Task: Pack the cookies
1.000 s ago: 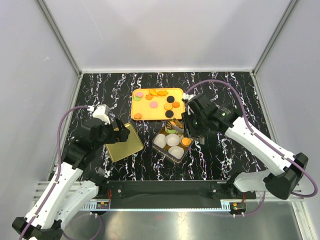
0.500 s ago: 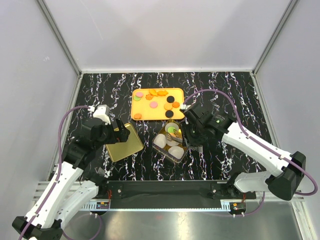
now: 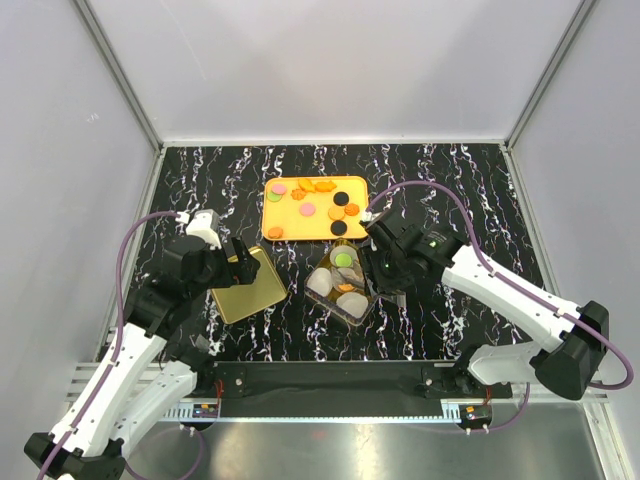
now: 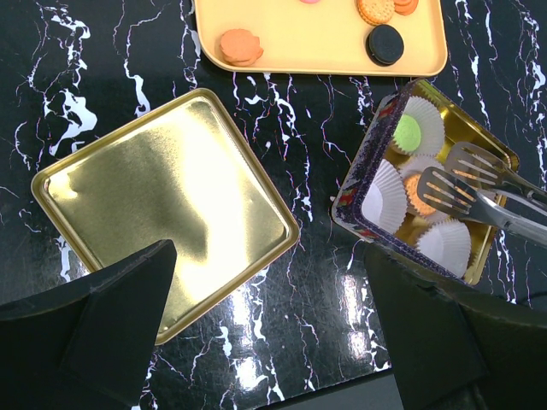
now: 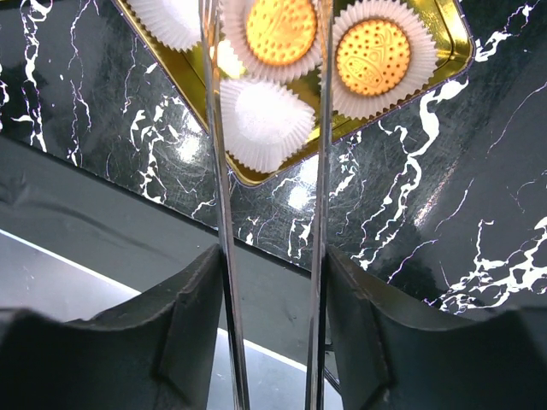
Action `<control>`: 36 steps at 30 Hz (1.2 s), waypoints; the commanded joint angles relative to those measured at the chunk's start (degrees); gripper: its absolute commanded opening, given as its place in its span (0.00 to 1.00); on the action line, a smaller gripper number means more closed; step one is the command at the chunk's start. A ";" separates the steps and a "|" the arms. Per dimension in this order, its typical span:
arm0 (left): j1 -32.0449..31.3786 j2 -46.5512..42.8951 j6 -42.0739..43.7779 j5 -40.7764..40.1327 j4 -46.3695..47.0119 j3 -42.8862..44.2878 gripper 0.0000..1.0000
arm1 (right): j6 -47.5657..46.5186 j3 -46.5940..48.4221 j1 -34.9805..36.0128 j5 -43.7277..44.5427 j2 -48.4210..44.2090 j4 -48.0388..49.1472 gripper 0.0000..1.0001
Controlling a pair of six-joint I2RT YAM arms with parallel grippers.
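One orange cookie [image 5: 280, 30] now lies released in a paper cup [image 5: 246, 67], upper frame. The right claw [image 5: 275, 286], pinching the tongs [image 4: 479, 192], eases and the blades part. The left claw [image 4: 269, 256] is spread and empty. More cookies [image 3: 307, 209] remain on the tray [image 3: 300, 226].

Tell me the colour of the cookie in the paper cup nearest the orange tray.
Green. The small round cookie shows best in the left wrist view.

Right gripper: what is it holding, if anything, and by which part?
The right gripper holds metal tongs, clamping both arms well back from the slotted tips, which sit over the gold tin.
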 commanded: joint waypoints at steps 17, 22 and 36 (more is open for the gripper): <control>-0.27 -0.08 0.03 -1.25 1.85 -0.22 0.99 | -10.85 17.44 -15.23 -0.11 6.28 1.15 0.50; -0.35 0.63 0.03 -0.82 1.93 -0.13 0.99 | -11.56 21.48 -17.88 1.46 15.49 3.79 0.51; -0.44 0.80 0.03 -0.99 1.93 -0.22 0.99 | -10.76 28.26 -19.29 2.87 31.16 9.50 0.51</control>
